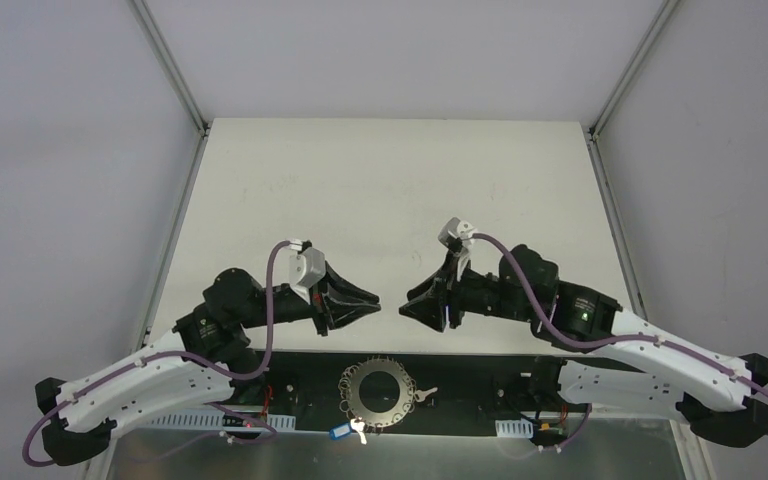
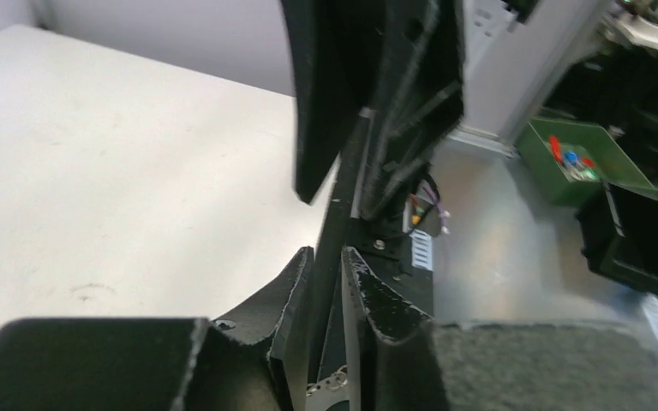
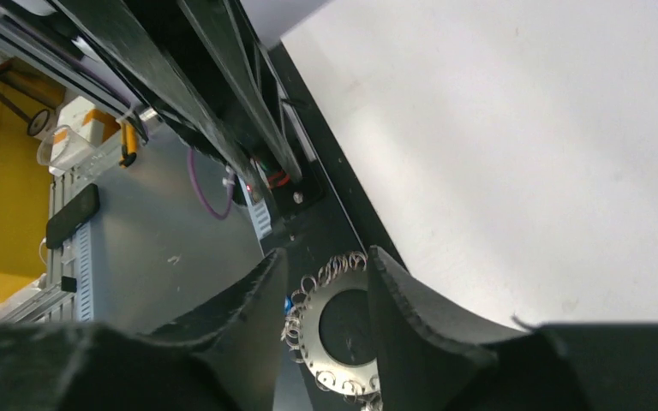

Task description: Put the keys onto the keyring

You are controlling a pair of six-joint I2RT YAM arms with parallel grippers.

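worktop point(image 1: 390, 190): white, open surface from the claws to the far edge; grey walls along left, far and right.
black strip point(image 1: 480, 372): runs along the near edge, between the arm bases.
keyring point(image 1: 378, 392): flat on the strip, centre.
blue-tagged key point(image 1: 341, 432): just near-left of the keyring.
silver key point(image 1: 425, 393): just beside its right rim.
left claw point(image 1: 374, 299): above the worktop, fingers nearly together, a slim gap between.
right claw point(image 1: 404, 308): tip close to the left one, fingers apart.
green bin point(image 2: 570, 152): small red and blue pieces inside.
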